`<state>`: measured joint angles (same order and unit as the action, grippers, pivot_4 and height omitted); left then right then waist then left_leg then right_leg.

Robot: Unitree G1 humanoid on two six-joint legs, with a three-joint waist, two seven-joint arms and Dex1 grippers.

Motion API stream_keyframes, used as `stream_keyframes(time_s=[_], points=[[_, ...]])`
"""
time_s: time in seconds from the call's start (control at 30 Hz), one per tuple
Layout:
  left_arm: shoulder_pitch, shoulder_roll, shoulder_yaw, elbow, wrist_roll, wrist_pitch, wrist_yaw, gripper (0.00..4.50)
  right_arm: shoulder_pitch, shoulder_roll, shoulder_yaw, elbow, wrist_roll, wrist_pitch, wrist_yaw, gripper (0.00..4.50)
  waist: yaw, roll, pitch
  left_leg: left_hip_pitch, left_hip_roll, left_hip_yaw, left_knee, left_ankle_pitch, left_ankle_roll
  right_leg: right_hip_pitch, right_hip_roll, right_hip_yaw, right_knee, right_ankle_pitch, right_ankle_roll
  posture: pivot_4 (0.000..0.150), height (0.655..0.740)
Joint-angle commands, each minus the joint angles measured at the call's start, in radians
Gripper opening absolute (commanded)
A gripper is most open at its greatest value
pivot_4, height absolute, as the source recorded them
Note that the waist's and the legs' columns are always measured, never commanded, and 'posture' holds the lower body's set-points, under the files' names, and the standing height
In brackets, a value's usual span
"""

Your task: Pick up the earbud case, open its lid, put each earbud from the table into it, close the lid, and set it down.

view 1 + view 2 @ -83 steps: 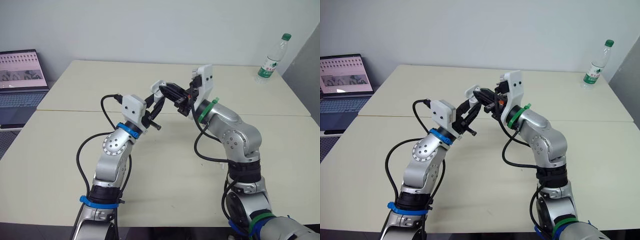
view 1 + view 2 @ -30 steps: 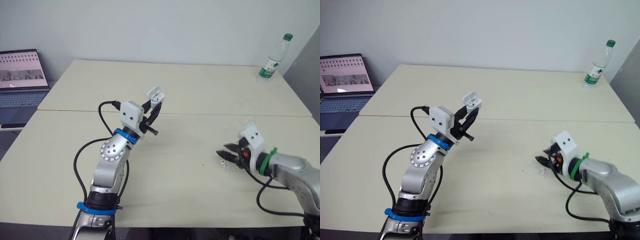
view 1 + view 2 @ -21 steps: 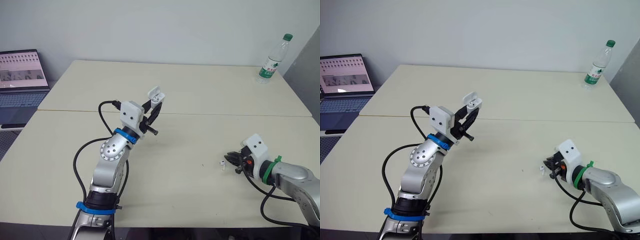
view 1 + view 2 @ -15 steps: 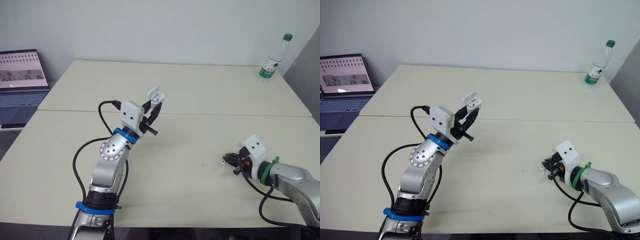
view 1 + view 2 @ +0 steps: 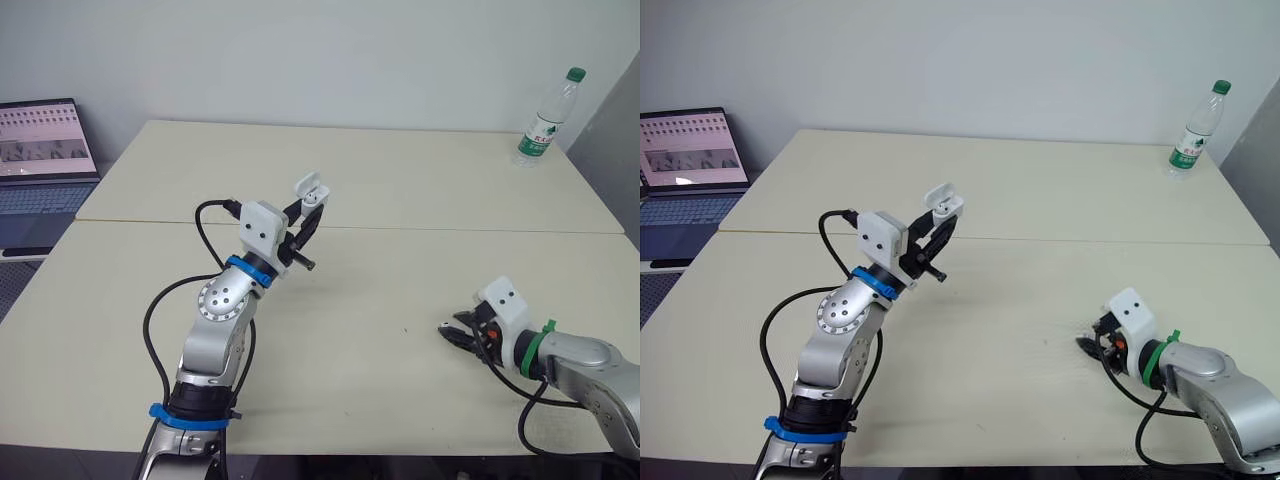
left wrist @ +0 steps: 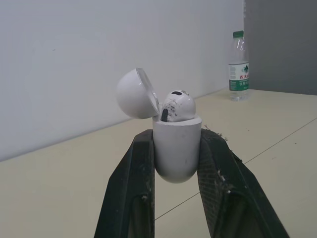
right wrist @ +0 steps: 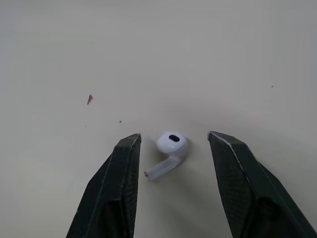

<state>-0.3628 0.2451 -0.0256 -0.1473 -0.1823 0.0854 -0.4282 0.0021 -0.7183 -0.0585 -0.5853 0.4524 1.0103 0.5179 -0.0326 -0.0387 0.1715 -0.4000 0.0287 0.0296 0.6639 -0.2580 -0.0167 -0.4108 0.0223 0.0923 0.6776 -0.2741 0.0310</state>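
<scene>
My left gripper (image 5: 306,214) is raised above the table's middle left and is shut on the white earbud case (image 5: 311,190). The left wrist view shows the case (image 6: 176,145) upright between the fingers, its lid (image 6: 135,93) swung open and one white earbud (image 6: 177,105) seated in it. My right gripper (image 5: 452,333) lies low on the table (image 5: 400,200) at the front right. In the right wrist view it is open (image 7: 174,138), one finger on either side of a white earbud (image 7: 170,147) lying on the tabletop, with neither finger touching it.
A water bottle (image 5: 545,115) stands at the table's far right corner. An open laptop (image 5: 40,160) sits on a separate surface to the left. A seam (image 5: 450,229) runs across the tabletop behind both grippers.
My right gripper left the raised case, dropped to the front right of the table and settled with its open fingers either side of the loose earbud. The left arm kept the case still.
</scene>
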Motion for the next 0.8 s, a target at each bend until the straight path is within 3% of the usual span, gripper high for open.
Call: stream_keyframes(time_s=[0.03,0.33,0.53,0.8], points=[[-0.005,0.005,0.005,-0.042,-0.006,-0.006,-0.003,0.8,-0.014,-0.004,0.023,0.005,-0.031,-0.038,-0.008,2.2,0.0,0.0,0.0,0.0,0.0,0.0,0.0,0.0,0.0,0.0,0.0,0.0,0.0,0.0,0.0,0.15,0.74],[-0.004,0.008,0.007,-0.041,-0.006,-0.006,-0.003,0.8,0.028,-0.034,0.065,0.07,-0.104,-0.129,0.021,2.2,0.001,0.0,0.0,0.0,0.0,0.0,0.0,0.0,0.0,0.0,0.0,0.0,0.0,0.0,0.0,0.15,0.74],[-0.002,0.004,0.004,-0.043,-0.005,-0.008,0.0,0.8,0.038,-0.032,0.079,0.117,-0.127,-0.194,0.036,0.39,0.001,-0.002,-0.001,0.001,0.0,0.0,0.001,0.0,0.0,0.002,0.0,0.0,0.0,0.0,0.0,0.15,0.74],[0.001,0.002,0.0,-0.044,-0.003,-0.009,0.002,0.8,0.028,-0.064,0.093,0.16,-0.149,-0.273,0.094,0.39,0.001,-0.004,-0.003,0.002,0.0,0.0,0.001,0.0,0.0,0.003,0.0,0.0,0.0,0.0,0.0,0.15,0.74]])
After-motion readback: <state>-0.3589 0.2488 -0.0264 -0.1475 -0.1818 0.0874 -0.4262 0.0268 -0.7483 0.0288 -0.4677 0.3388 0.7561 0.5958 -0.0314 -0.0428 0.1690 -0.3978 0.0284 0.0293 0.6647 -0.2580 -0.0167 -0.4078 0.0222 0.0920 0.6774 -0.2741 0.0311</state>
